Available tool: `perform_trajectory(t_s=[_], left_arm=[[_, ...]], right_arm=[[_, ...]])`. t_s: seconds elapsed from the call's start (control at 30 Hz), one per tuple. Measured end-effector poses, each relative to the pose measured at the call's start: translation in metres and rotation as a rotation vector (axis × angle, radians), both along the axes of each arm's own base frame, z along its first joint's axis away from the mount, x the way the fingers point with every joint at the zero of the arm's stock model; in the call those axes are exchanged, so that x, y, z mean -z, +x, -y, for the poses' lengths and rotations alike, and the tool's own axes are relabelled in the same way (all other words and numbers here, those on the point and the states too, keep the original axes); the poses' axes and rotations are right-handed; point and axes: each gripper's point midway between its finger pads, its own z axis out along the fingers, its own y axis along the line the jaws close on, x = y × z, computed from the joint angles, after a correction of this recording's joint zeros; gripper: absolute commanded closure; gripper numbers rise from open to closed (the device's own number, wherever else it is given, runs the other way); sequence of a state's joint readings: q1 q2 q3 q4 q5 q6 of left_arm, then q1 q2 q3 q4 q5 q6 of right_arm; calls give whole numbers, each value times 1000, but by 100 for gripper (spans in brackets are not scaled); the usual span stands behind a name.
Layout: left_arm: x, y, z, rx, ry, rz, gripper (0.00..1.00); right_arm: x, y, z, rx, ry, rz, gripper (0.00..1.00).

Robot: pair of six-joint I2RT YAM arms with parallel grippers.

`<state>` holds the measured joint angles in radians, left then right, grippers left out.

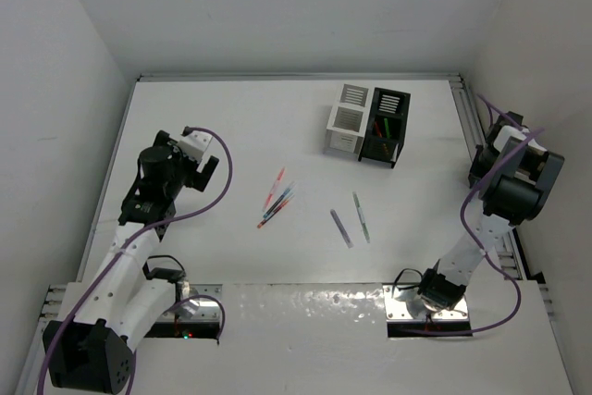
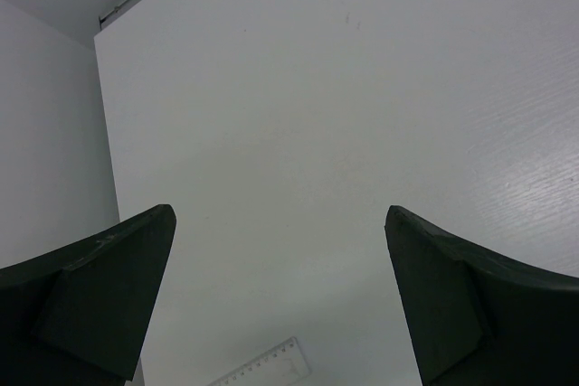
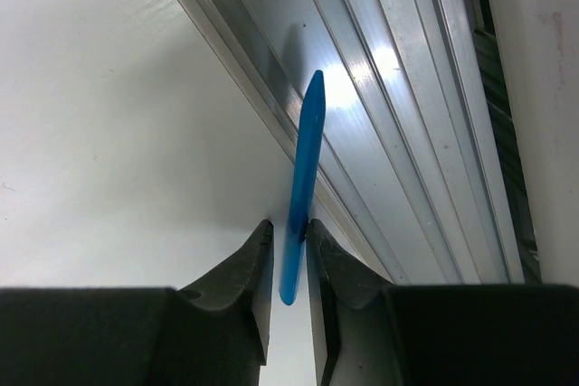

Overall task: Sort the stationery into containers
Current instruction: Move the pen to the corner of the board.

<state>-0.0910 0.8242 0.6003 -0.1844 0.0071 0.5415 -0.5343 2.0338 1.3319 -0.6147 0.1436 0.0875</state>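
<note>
In the right wrist view a blue pen (image 3: 303,164) stands between the fingers of my right gripper (image 3: 289,228). The jaws are slightly apart. The pen rests against the right finger, with a thin gap to the left finger. It is down at the table's right edge by the aluminium rail (image 3: 398,106). My left gripper (image 2: 280,219) is wide open and holds nothing, above bare table at the left. The white container (image 1: 349,117) and the black container (image 1: 387,127) stand side by side at the back. Several red and blue pens (image 1: 276,199), a purple pen (image 1: 341,228) and a green pen (image 1: 361,216) lie mid-table.
A clear ruler (image 2: 262,368) lies on the table just below the left gripper. White walls close in the table on the left, back and right. The black container holds some coloured pens. The right arm (image 1: 513,178) is folded up against the right wall.
</note>
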Motion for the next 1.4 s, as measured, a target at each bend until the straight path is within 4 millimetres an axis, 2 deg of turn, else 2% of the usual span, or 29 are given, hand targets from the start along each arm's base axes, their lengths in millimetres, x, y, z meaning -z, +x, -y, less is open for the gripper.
perform_trajectory(t_s=[1.13,1.4], left_arm=[[0,0,0,0,0,0,0],[0,0,0,0,0,0,0]], right_arm=[[-1,-1,3,25,-18,-1,75],[-2,3,4,48,-27,33,76]])
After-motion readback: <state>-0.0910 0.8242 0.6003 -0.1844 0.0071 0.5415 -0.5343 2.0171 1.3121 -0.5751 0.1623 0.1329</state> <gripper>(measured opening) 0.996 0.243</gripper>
